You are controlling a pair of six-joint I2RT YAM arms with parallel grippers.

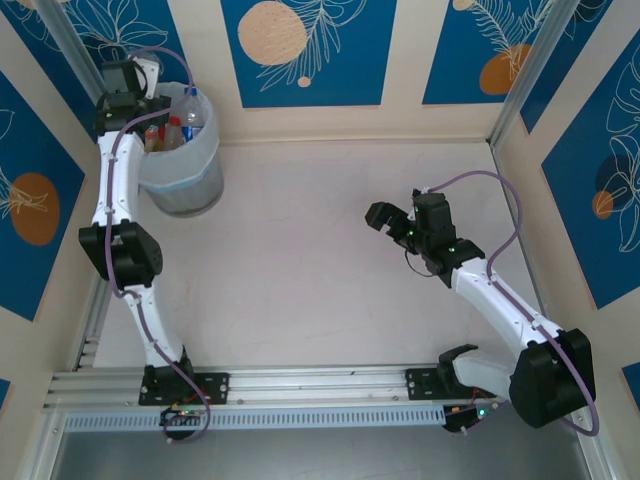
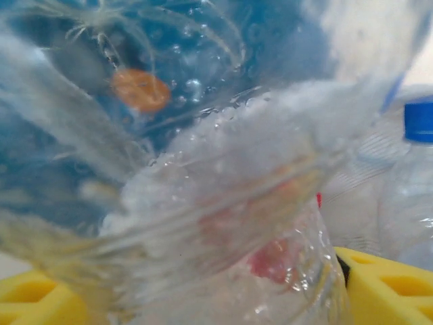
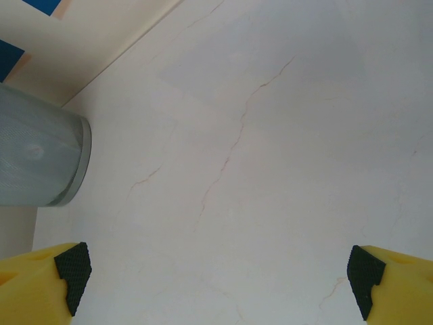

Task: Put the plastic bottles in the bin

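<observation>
My left gripper (image 1: 143,108) hangs over the bin (image 1: 188,170), a round grey wastebasket with a white bag liner at the far left corner. In the left wrist view a clear plastic bottle (image 2: 230,223) with a red label sits right against the lens between the yellow fingers (image 2: 385,284); I cannot tell whether they still press on it. Another bottle with a blue cap (image 2: 419,122) stands beside it. From above, a blue-capped bottle (image 1: 191,108) and red-capped ones (image 1: 172,133) stick out of the bin. My right gripper (image 1: 388,222) hovers open over the bare table, right of centre.
The grey bin wall (image 3: 40,156) shows at the left of the right wrist view, well away from the right gripper (image 3: 216,277). Patterned walls close in the table at the back and both sides. An aluminium rail (image 1: 320,380) runs along the near edge.
</observation>
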